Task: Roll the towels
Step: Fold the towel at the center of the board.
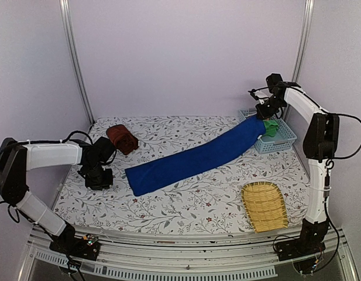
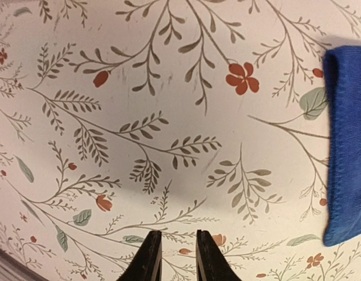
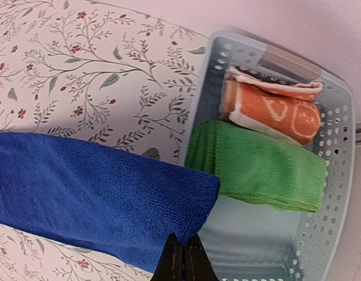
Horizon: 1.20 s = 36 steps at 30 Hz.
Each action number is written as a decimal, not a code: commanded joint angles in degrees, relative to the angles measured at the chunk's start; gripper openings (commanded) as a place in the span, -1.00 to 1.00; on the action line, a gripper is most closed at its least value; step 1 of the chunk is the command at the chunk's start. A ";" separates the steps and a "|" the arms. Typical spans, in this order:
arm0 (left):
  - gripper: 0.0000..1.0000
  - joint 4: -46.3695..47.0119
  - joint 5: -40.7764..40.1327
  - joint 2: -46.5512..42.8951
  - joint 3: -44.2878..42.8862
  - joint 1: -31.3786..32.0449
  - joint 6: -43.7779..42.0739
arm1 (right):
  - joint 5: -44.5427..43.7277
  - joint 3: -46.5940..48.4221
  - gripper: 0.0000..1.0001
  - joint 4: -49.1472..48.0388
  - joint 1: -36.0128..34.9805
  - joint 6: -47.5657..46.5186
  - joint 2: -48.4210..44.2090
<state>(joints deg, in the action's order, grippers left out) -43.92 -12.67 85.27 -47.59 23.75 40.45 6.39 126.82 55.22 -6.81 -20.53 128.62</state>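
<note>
Towels are sitting in two spots on the flowery table [image 1: 186,202] that I am watching from far away. The blue towel [image 1: 192,161] is lying stretched out in one long strip, going from the left side across to the far right. Its far end is lifting up off the table, and the right claw [image 1: 260,119] is pinching it there with both fingers pressed tight together, right over the edge of the light blue basket [image 1: 285,140]. In the right wrist view, the towel's corner is reaching all the way to the fingertips. A green cloth [image 3: 256,170] and an orange cloth [image 3: 274,111] are lying side by side inside the basket, touching each other. The brown-red towel [image 1: 121,139] is sitting as a small rolled bundle at the far left of the table, apart from the blue one. The left claw [image 1: 100,178] is pointing down at the table just beside the near end of the blue towel. Its fingers are standing a little apart and are holding nothing. A woven tray [image 1: 264,205] is resting near the front right.
</note>
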 commanded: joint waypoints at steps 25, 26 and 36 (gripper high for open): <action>-0.53 0.58 0.18 3.49 -0.25 0.90 -0.57 | 23.67 -7.18 -0.97 -0.58 -18.48 13.13 -4.08; -0.53 0.78 0.25 3.57 -0.06 0.87 -0.54 | 25.78 -7.20 -0.97 -1.01 -19.03 13.98 -3.65; -0.54 4.43 3.73 4.81 1.16 1.21 0.10 | 36.69 -3.87 -0.97 -5.36 -27.07 23.19 2.88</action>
<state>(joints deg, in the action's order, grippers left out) -42.39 -10.87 88.99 -47.27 23.81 40.34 37.04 121.25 53.34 -31.09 -3.29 128.51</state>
